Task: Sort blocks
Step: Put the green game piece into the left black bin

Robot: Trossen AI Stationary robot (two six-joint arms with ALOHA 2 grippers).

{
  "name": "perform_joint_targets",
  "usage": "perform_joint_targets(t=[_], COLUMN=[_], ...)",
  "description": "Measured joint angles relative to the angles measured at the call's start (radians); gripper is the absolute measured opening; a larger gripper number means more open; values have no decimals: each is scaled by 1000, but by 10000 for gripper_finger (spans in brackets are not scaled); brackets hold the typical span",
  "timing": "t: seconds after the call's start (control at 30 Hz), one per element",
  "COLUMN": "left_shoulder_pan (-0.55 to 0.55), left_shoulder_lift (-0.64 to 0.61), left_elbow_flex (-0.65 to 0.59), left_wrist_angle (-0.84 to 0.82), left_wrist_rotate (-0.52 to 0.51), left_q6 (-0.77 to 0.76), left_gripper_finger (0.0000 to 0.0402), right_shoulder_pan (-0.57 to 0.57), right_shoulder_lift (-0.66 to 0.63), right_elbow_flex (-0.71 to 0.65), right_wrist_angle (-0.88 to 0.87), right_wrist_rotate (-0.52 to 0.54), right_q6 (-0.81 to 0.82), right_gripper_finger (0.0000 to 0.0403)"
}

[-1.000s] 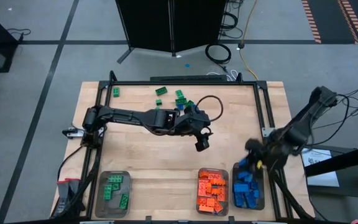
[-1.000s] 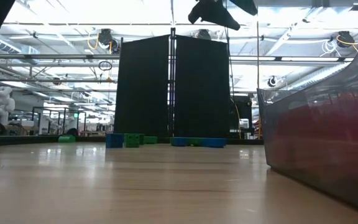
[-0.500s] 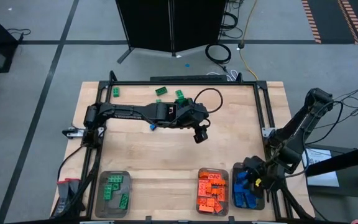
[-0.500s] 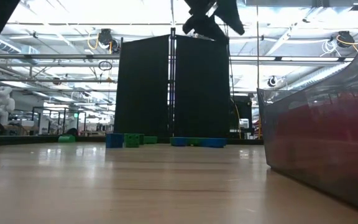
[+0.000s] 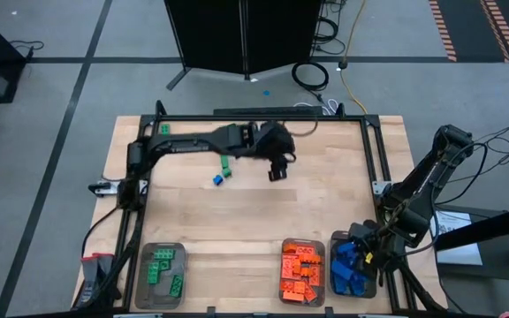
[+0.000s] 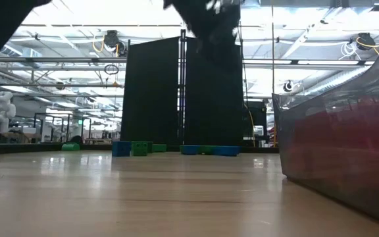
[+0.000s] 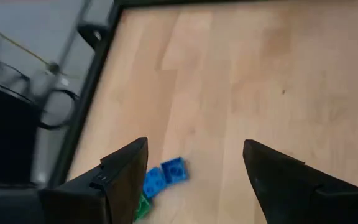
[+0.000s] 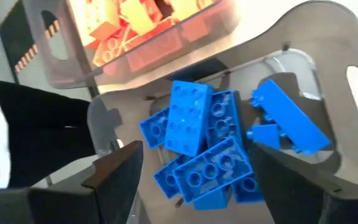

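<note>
Overhead, left gripper (image 5: pixel 276 170) stretched out, jaws open and empty, right gripper (image 5: pixel 360 250) open above blue blocks (image 8: pixel 207 149)

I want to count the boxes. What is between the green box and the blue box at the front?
The orange tray, full of orange blocks, sits between the green tray and the blue tray, beside the blue one. The high view shows it.

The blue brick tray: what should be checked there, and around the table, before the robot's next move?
1. Right gripper open over the blue tray: ok.
2. Nothing between its fingers: ok.
3. Blue bricks lie inside the tray: ok.
4. Left gripper open and empty above the table: ok.
5. Loose blue brick and green brick waiting on the wood: ok.
6. Orange tray holds orange only: ok.
</note>
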Motion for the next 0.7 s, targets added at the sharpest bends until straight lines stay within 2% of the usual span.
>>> perform_joint_targets(t=[0.07,0.17,0.27,0.4,0.57,0.7], left_shoulder_pan=[49,134,208,265,310,315], left_shoulder_lift=[18,39,53,99,156,214], left_elbow_flex=[0,-1,0,0,0,-1], left_wrist_angle=[-35,-90,-122,-186,-328,-344], left_wrist_rotate=[18,11,8,11,38,31], left_q6=[-65,-284,-411,-451,-620,-638], left_gripper_finger=[267,267,267,267,267,267], right_shoulder_pan=[0,0,0,-4,-4,-4], right_shoulder_lift=[0,0,0,0,0,0], right_elbow_flex=[0,0,0,0,0,0], right_wrist_angle=[-17,-39,-57,-74,-87,-112], right_wrist_rotate=[1,5,33,56,58,59], right_q6=[0,1,3,3,12,9], right_gripper_finger=[291,292,292,292,292,292])
